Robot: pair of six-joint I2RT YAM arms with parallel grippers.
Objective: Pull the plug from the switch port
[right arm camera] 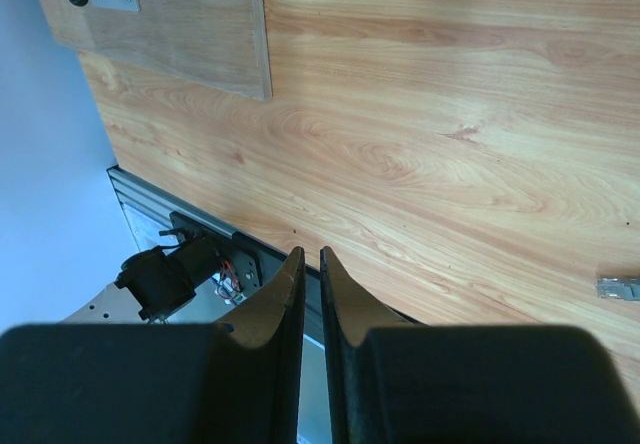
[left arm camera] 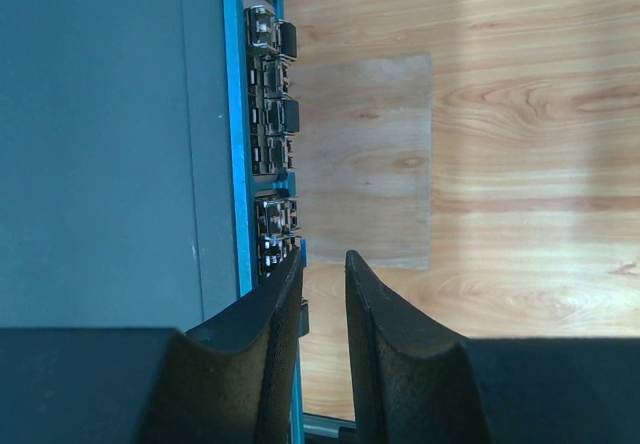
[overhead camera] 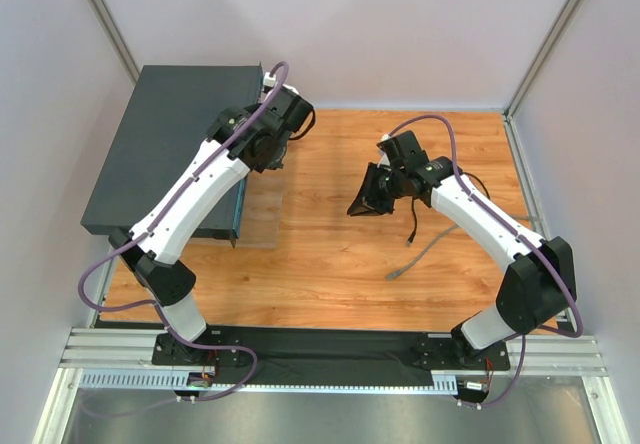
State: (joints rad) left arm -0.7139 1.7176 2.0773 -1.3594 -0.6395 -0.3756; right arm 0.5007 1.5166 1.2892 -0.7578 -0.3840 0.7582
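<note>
Hovering at the thin front face of the switch (overhead camera: pixel 165 144), the left claw (left arm camera: pixel 323 257) has its fingers parted by a modest gap. Only bare tabletop (overhead camera: pixel 330 254) shows through the gap, so it grips nothing. The row of sockets (left arm camera: pixel 268 134) runs straight ahead of this claw, just off the finger nearer the switch, and the flat lid fills everything beyond that finger. Two dark blocks (left arm camera: pixel 288 40) stand a little proud of the row ahead of the fingertips; whether they are seated plugs I cannot tell.

The right claw (right arm camera: pixel 311 252) is well apart from the switch. Its fingers sit almost together, with a thin slit between them and nothing in it. Off to its right, about level with its fingertips, a clear plug (right arm camera: pixel 618 287) lies loose on the wood at the end of a grey cable (overhead camera: pixel 422 254), touching neither claw nor switch. If that is the plug meant, it looks already out.

A plug like this is probably light, hard and slick, with a thin latch tab that could snap. The cable looks limp and would likely give poor purchase. I would pinch the plug's rigid body across its flat sides close to the socket, press the tab, and pull straight out. The switch seems heavy enough to stay put, though a skewed tug might drag it.
</note>
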